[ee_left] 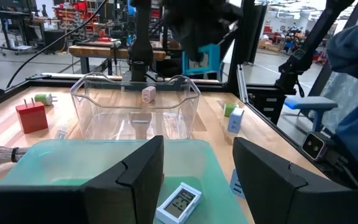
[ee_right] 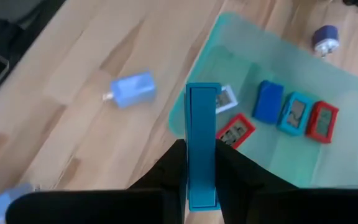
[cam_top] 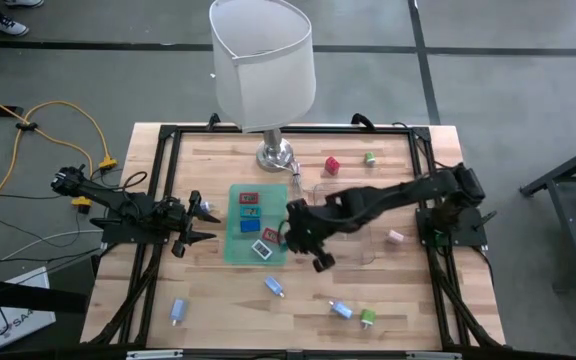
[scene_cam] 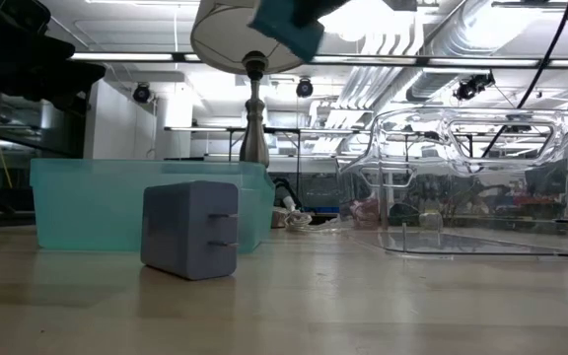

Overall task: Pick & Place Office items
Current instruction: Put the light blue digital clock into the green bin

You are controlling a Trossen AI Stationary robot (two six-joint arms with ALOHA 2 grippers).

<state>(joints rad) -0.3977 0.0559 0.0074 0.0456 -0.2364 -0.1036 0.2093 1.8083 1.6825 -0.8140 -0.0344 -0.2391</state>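
High view, going left to right: the left gripper (cam_top: pixel 200 222) waits with fingers released beside the green bin (cam_top: pixel 236 248), while the right gripper (cam_top: pixel 286 236), nearer, pinches a teal flat piece (ee_right: pixel 202 146) edgewise above the bin's right edge, long axis along its fingers.

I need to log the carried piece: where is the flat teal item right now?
The flat teal item is clamped edge-up in the right gripper, held above the near-right edge of the green bin, just over a red piece.
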